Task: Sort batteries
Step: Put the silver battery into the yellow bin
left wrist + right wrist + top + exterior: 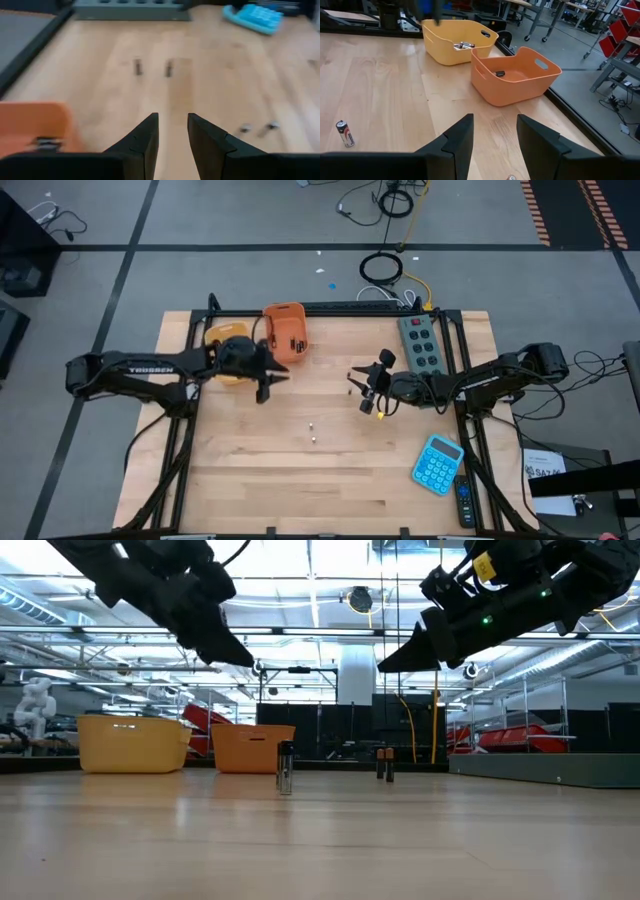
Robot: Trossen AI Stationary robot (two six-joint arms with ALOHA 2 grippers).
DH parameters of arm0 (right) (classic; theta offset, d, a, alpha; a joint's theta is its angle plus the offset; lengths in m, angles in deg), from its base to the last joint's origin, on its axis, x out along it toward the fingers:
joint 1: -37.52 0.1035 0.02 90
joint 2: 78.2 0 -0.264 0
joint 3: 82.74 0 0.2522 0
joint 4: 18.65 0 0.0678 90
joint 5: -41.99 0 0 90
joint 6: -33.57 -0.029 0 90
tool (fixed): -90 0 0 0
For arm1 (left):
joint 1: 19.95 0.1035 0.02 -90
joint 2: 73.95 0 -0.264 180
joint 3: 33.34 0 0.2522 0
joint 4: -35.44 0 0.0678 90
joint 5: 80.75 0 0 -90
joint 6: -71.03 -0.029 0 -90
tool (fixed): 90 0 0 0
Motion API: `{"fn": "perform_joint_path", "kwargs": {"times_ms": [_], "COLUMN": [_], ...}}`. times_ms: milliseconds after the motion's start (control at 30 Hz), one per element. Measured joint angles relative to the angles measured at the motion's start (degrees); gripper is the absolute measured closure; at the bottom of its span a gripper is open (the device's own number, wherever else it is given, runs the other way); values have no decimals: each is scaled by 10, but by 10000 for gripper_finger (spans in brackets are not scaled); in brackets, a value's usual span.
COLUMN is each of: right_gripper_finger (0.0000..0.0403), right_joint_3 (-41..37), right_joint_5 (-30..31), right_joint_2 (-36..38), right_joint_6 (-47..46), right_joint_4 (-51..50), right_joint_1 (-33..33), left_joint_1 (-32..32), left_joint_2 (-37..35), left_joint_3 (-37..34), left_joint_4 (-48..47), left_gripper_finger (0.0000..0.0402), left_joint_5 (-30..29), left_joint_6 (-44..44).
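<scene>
So I've got both arms up off the table right now. My left gripper point(268, 387) is hovering just in front of the orange bin point(286, 333), which sits at the back of the wooden table point(330, 480) with the yellow bin point(222, 335) right beside it on the left. From the left wrist cam the fingers point(147, 137) are spread a little with a narrow gap between them and nothing in it. My right gripper point(362, 388) is out over the middle-right of the table, just in front of the grey power strip point(421, 344), and its fingers point(457, 137) are spread too, holding nothing. As for the batteries, two of them point(314, 430) are sitting out in the open near the centre of the table, between the two grippers and a bit closer to me, one just behind the other. In the low cam I can see a silvery one point(286, 768) standing upright and a darker pair point(384, 765) standing further back on the right. The right wrist cam shows one more battery point(344, 133) standing upright on the wood, well apart from the bins. There are a few silvery batteries point(462, 45) already in the yellow bin and a dark one point(500, 73) in the orange bin. The blue calculator point(437, 464) is near the front right corner, with a dark remote point(466, 502) just beside it at the table edge.
</scene>
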State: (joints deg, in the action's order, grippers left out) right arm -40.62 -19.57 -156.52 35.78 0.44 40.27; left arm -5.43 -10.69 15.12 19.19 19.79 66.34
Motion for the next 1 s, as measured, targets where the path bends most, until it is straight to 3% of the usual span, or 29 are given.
{"fn": "perform_joint_path", "kwargs": {"times_ms": [400, 667, 1000], "right_gripper_finger": [261, 261, 261], "right_joint_3": [0, 0, 0], "right_joint_5": [0, 0, 0], "right_joint_2": [0, 0, 0], "right_joint_6": [2, 1, 0], "right_joint_4": [4, 8, 13], "right_joint_1": [0, 0, 0], "left_joint_1": [-137, -162, -170], "left_joint_2": [116, 208, 261], "left_joint_3": [0, 0, 0], "left_joint_4": [53, 120, 159], "left_gripper_finger": [288, 288, 288], "left_joint_5": [0, 0, 0], "left_joint_6": [28, 43, 48]}}
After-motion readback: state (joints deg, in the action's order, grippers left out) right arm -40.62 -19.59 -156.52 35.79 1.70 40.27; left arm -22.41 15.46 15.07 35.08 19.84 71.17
